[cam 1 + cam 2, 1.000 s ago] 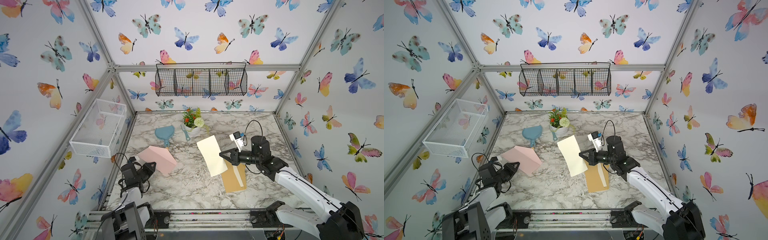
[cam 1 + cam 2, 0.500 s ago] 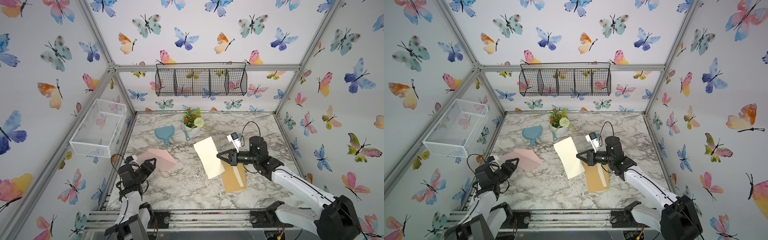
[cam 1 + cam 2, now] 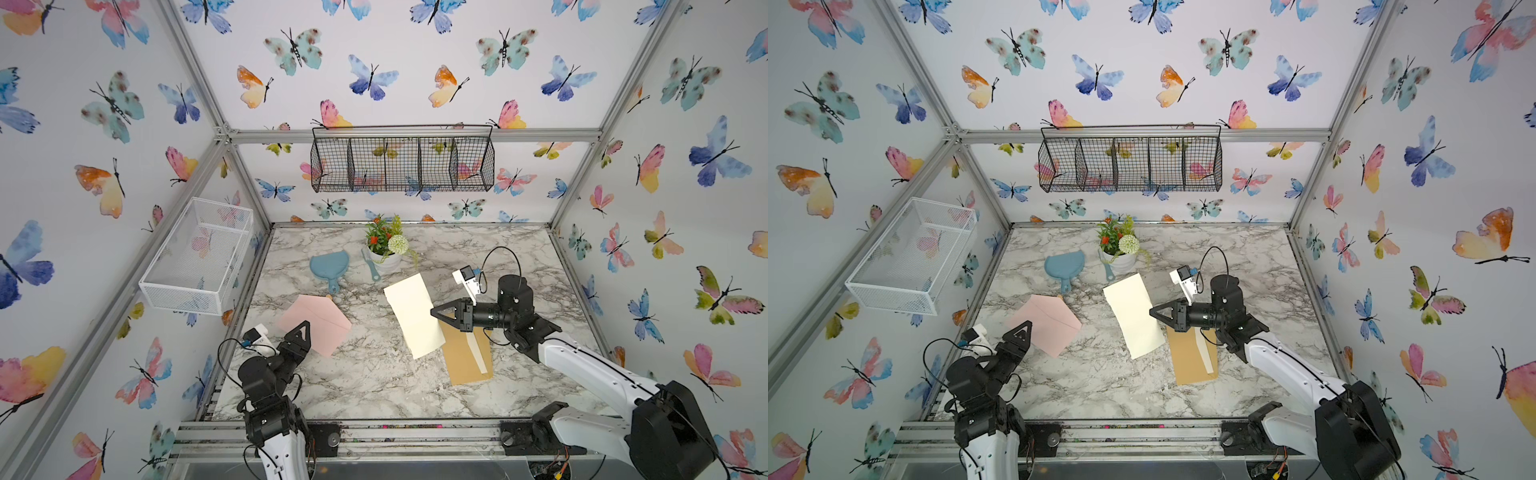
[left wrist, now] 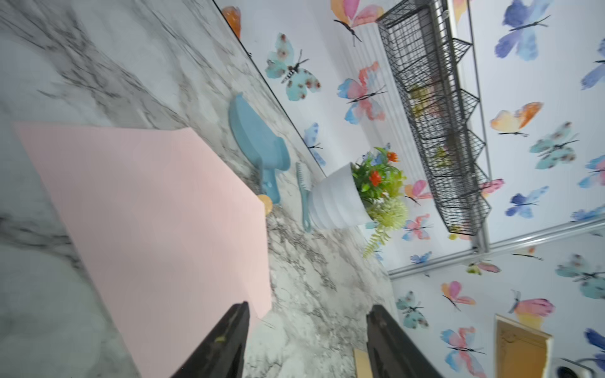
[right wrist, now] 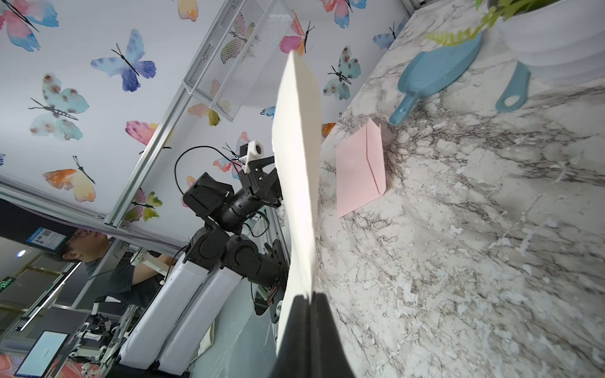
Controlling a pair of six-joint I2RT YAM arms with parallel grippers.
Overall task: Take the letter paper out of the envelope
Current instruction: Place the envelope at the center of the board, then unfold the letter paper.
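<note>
Letter paper (image 3: pixel 413 316), a cream rectangular sheet, hangs above the table in both top views, pinched by the right gripper (image 3: pixel 433 312), clear of the flat pink paper envelope (image 3: pixel 316 324). Left wrist view: left gripper (image 4: pixel 307 340) spread wide, empty, beside that envelope. Right wrist view: jaws clamp the sheet's edge. Extraction looks done; setting it down is left.

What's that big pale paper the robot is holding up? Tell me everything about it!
The letter paper is a plain cream rectangle, blank on the sides that show, thin and slightly bowed. The right gripper is shut on the middle of one long edge and holds it up on a tilt above the marble table. Nothing else touches it. It looks fully out of the pink envelope; the brown one lies flat beneath its lower corner in both top views.
</note>
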